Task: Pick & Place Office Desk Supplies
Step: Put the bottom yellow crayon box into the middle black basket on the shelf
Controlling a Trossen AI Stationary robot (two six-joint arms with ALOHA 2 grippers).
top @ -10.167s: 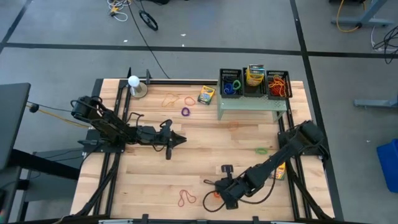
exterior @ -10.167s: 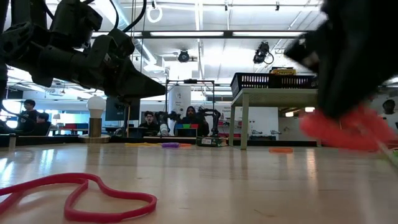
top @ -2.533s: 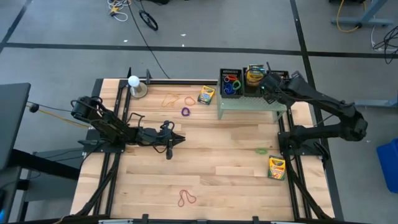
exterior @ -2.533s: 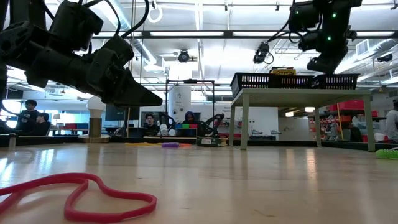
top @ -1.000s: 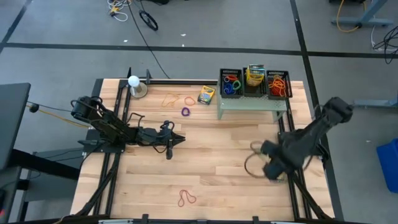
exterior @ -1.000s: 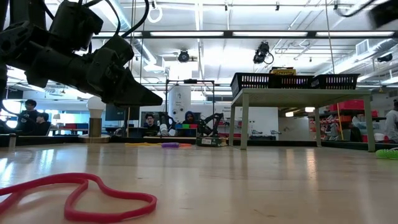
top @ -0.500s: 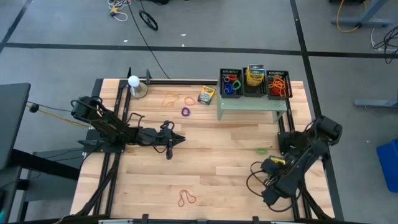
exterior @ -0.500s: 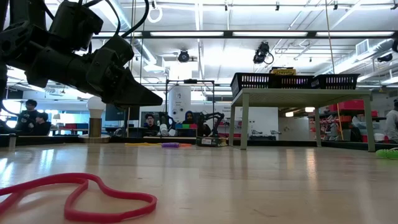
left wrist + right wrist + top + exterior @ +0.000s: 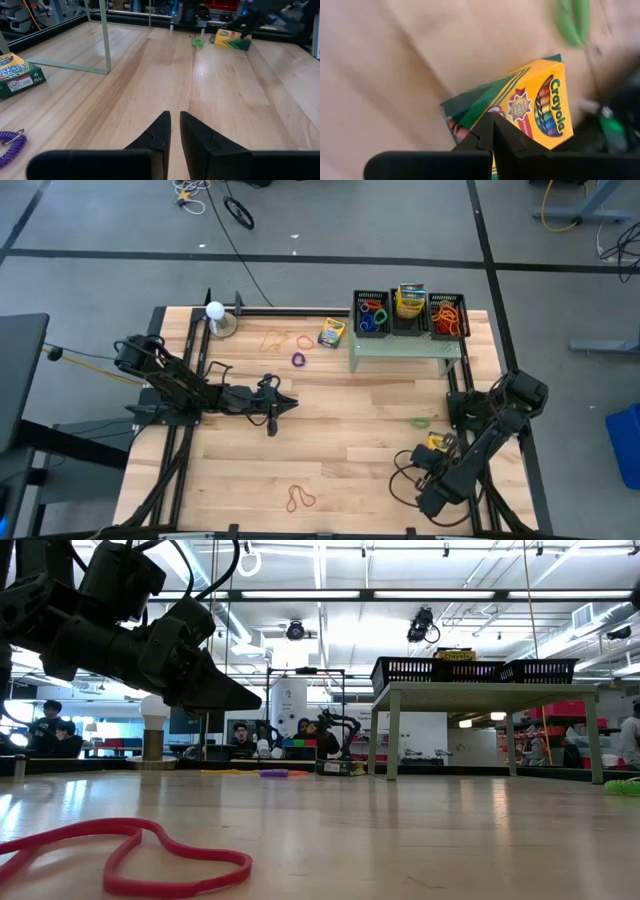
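Observation:
A yellow-and-green crayon box lies flat on the table near the right edge. My right gripper is shut and points steeply down over it. A green ring lies just beyond the box. Toward the far side lie a second crayon box, a purple ring and tan and orange bands. A red rubber band lies by the near edge. My left gripper hovers at the table's left middle, only a narrow gap between its fingers, holding nothing. My right gripper's shut fingertips stand over the crayon box's printed top face, near the edge of that face, coming from above and pointing steeply down. I cannot tell whether they touch it. The box lies flat on the table.
A pale green stand at the far right carries three black bins with rings, crayon boxes and bands. A white ball on a round base stands at the far left. People sit in the room beyond the table.
My right arm has swung toward the table's right edge, over the crayon box there. A red band has gone into the left bin. The box has stayed where it was.

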